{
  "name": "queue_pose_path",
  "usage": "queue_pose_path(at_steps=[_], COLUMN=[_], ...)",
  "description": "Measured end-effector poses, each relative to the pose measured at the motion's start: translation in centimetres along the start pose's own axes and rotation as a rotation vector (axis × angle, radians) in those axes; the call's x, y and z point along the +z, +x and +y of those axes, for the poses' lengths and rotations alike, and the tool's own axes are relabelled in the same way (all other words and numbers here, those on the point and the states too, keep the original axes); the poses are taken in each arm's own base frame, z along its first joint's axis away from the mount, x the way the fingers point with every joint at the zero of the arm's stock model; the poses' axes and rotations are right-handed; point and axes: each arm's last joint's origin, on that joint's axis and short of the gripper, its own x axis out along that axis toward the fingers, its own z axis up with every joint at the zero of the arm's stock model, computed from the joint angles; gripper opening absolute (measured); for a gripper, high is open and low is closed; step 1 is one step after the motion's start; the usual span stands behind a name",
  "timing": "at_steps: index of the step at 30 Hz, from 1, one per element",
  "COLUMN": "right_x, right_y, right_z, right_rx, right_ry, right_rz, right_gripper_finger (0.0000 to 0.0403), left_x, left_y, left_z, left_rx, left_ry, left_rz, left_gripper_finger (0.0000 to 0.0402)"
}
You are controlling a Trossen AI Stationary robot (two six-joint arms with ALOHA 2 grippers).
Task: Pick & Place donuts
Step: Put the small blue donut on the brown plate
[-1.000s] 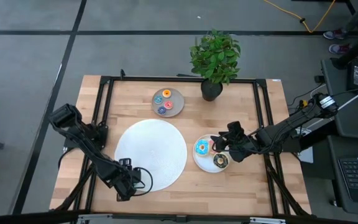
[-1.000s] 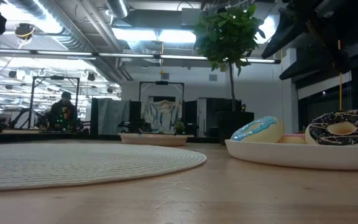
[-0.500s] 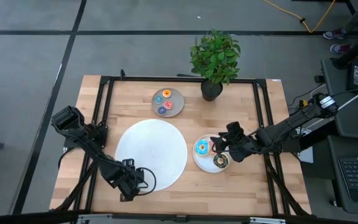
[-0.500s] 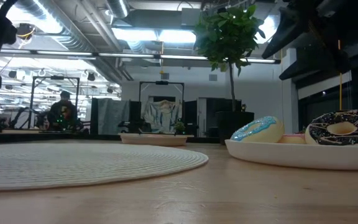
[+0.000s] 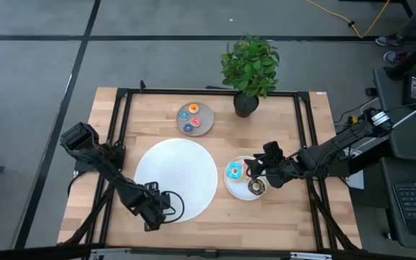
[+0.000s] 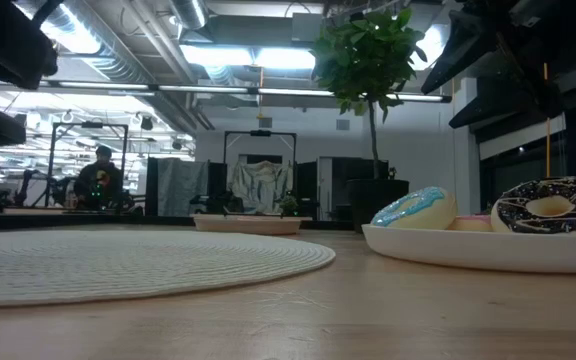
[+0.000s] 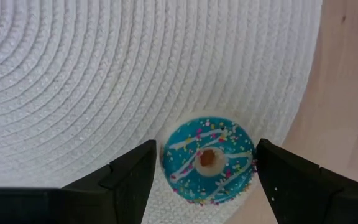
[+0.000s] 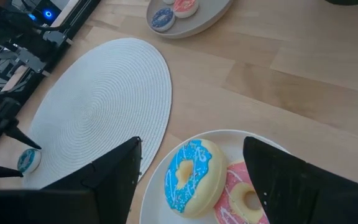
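L gripper [image 7: 204, 180] jaws apart round teal donut [image 7: 208, 158] on mat [image 7: 104, 74] edge, prob about to grip it; R gripper [image 8: 191, 180] open over plate [image 8: 160, 193].

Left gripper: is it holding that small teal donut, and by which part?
No hold. Left gripper straddles the small teal donut on the woven white disc, fingers clear of its rim.

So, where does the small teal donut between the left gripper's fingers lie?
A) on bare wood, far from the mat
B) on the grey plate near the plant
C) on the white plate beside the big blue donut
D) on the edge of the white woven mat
D: in the left wrist view the teal donut lies on the rim of the mat, between the open fingers of the left gripper.
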Motion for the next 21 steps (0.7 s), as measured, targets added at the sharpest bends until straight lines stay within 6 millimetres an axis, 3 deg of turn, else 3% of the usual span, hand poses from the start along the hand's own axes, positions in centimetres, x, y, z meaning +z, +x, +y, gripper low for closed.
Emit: queue_pose_path(at_steps=[15, 21], right_x=[-0.1, -0.1], right_y=[0.0, 0.0], right_z=[0.0, 0.0], right_rx=[0.003, 0.004], right_ry=[-0.026, -0.028], right_rz=[0.019, 0.021], right_gripper_finger=[0.0283, 0.0283], left_x=[0.4, 0.9], left_y=[0.5, 0.5], left_z=[1.0, 1.5], left_rx=[0.004, 0.014], left_ry=[-0.096, -0.113], left_rz=[0.024, 0.016], left_gripper_finger=[0.0261, 0.0232])
